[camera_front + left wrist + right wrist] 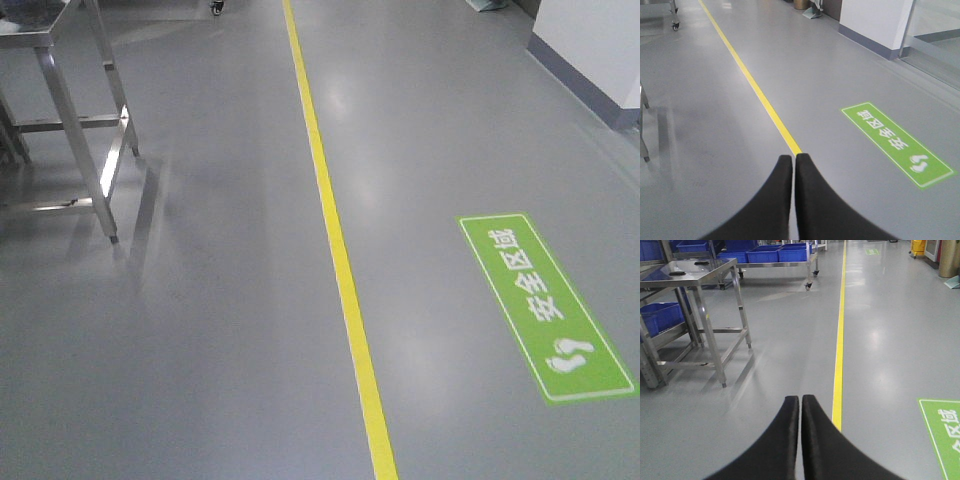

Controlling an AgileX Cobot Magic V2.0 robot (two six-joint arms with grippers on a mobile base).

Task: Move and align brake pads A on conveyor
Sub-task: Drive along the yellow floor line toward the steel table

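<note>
The conveyor is out of view in every frame. On the steel table point(690, 270) at the left of the right wrist view lie two small dark flat pieces point(677, 273), too small to identify as brake pads A. My left gripper point(793, 158) is shut, its black fingers pressed together over the grey floor with nothing between them. My right gripper point(800, 399) is also shut and empty, hanging over bare floor beside the yellow line point(838, 360). Neither gripper shows in the front view.
A steel table frame point(80, 110) stands at the left of the front view. A yellow floor line point(335, 240) runs ahead, with a green floor sign point(545, 305) to its right. Blue bins point(765, 254) sit on a wheeled rack far off. A white wall point(875, 25) rises at right.
</note>
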